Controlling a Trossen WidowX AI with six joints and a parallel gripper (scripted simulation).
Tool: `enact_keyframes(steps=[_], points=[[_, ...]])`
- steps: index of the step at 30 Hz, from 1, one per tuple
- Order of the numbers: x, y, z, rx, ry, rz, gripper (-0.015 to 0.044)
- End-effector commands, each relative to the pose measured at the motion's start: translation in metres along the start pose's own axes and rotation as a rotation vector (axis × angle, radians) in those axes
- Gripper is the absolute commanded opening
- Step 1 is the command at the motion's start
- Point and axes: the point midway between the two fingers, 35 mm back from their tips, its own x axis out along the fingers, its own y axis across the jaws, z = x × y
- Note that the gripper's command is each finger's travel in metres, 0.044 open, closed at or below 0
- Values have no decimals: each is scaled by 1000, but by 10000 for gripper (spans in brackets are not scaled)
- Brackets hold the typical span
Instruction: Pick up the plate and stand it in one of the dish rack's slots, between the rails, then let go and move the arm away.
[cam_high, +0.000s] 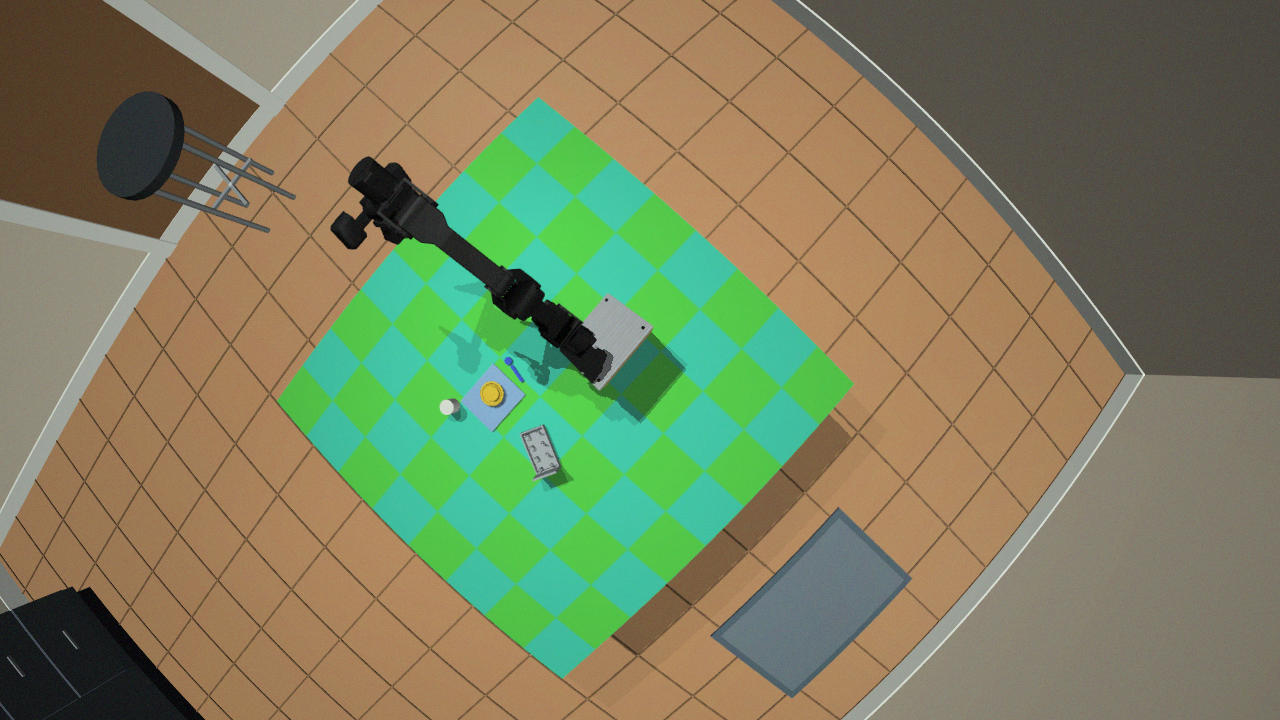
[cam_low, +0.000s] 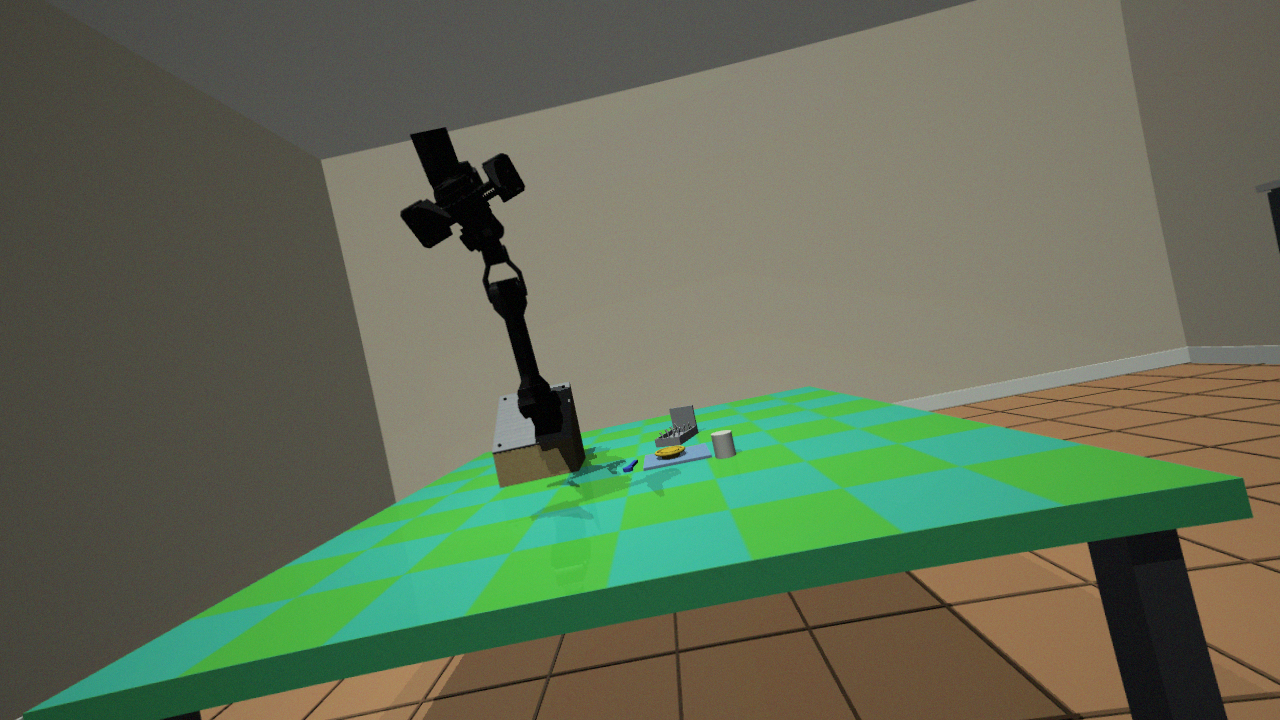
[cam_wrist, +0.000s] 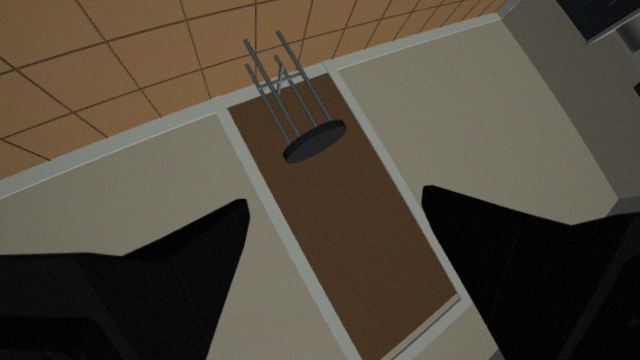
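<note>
The yellow plate (cam_high: 491, 394) (cam_low: 669, 452) lies flat on a blue square mat (cam_high: 494, 422) (cam_low: 691, 460). The small grey dish rack (cam_high: 528, 453) (cam_low: 682, 417) stands near it on the table, with short rails inside and a raised panel at one end. No plate shows in the rack. My gripper (cam_wrist: 335, 201) is open and empty, with its fingers wide apart. It is raised high above the table, well away from the plate and rack, and faces the room's wall. The plate and rack are out of the wrist view.
A blue spoon (cam_high: 514, 368) (cam_low: 630, 465) lies beside the mat, on the arm base's side. A pale cylindrical cup (cam_high: 447, 407) (cam_low: 723, 445) stands at the mat's other side. The arm stands on a grey box (cam_high: 626, 326) (cam_low: 537, 465). A dark stool (cam_high: 138, 143) (cam_wrist: 315, 142) stands beyond the table.
</note>
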Motion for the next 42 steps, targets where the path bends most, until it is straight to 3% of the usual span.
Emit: enact_keyframes(steps=[1, 20, 42], points=[[1, 0, 0, 5, -2, 0, 400], [86, 26, 76, 571, -259, 48, 400], [142, -18, 190, 951, -608, 122, 400]])
